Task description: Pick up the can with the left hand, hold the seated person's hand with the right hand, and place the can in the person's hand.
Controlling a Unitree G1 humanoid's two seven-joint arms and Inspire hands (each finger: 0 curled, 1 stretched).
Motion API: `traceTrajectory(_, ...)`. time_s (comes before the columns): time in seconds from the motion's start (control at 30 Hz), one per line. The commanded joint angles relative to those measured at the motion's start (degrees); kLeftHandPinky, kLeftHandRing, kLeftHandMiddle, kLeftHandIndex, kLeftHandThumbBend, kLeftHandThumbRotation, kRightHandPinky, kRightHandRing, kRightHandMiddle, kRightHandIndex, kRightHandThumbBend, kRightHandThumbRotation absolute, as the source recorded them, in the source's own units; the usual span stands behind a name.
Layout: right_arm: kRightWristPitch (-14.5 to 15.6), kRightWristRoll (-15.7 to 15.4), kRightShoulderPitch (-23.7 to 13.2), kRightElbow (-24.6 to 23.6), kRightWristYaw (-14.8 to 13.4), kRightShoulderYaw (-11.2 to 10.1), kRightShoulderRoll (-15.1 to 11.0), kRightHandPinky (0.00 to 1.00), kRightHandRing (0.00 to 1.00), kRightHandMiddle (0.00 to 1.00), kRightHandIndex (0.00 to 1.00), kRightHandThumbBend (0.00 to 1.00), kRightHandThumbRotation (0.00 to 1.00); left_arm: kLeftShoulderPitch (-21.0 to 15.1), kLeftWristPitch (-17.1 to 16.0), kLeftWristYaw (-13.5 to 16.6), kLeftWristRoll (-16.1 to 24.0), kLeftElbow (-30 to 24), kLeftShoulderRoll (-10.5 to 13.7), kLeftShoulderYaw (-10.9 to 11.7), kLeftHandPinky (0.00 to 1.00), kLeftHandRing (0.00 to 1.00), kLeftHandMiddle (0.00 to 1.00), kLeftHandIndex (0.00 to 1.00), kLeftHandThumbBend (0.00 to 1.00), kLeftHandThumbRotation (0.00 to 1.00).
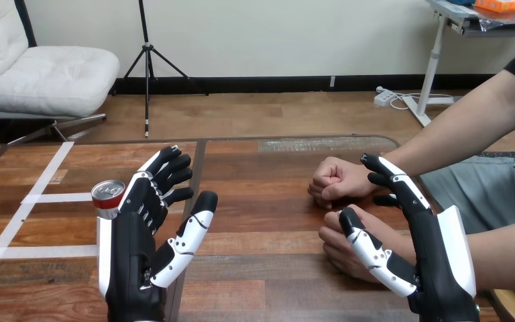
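Note:
A can (108,196) with a red and silver top stands on the wooden table (261,208) at the left, its lower part hidden behind my left hand (131,251). That hand is open, fingers partly bent toward the thumb, just right of the can; I cannot tell if they touch. Two hands of the person rest on the table at the right. The farther hand (332,180) is a loose fist and the nearer hand (340,253) lies closer to me. My right hand (437,255) is open, fingers reaching over the farther hand's wrist and thumb over the nearer hand, curled round neither.
White tape strips (47,198) cross the table's left part. A dark seam (198,168) runs down the table just right of my left hand. The person's forearms come in from the right edge.

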Motion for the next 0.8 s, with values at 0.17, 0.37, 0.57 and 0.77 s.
traceTrajectory(0.17, -0.29, 0.56, -3.73, -2.07, -0.07, -0.72, 0.04, 0.72, 0.83, 0.87, 0.85, 0.45, 0.53, -0.60, -1.04, 0.51, 1.25, -1.18, -1.68, 0.05, 0.67, 0.75, 0.76, 0.78, 0.61, 0.35)
traceTrajectory(0.37, -0.36, 0.99, -3.86, -1.90, 0.10, -0.72, 0.06, 0.72, 0.83, 0.87, 0.85, 0.45, 0.52, -0.74, -1.16, 0.51, 1.16, -1.04, -1.59, 0.09, 0.67, 0.75, 0.76, 0.78, 0.60, 0.35)
traceTrajectory(0.57, -0.21, 0.94, -3.92, -2.02, 0.14, -0.71, 0.11, 0.72, 0.83, 0.87, 0.85, 0.45, 0.52, -0.78, -0.96, 0.82, 1.52, -1.21, -1.49, 0.36, 0.67, 0.75, 0.76, 0.78, 0.60, 0.35)
traceTrajectory(0.77, -0.33, 1.04, -4.00, -1.96, 0.14, -0.71, 0.11, 0.72, 0.83, 0.87, 0.85, 0.45, 0.52, -0.85, -1.11, 0.38, 0.51, -1.34, -1.16, 0.65, 0.67, 0.75, 0.77, 0.78, 0.60, 0.35)
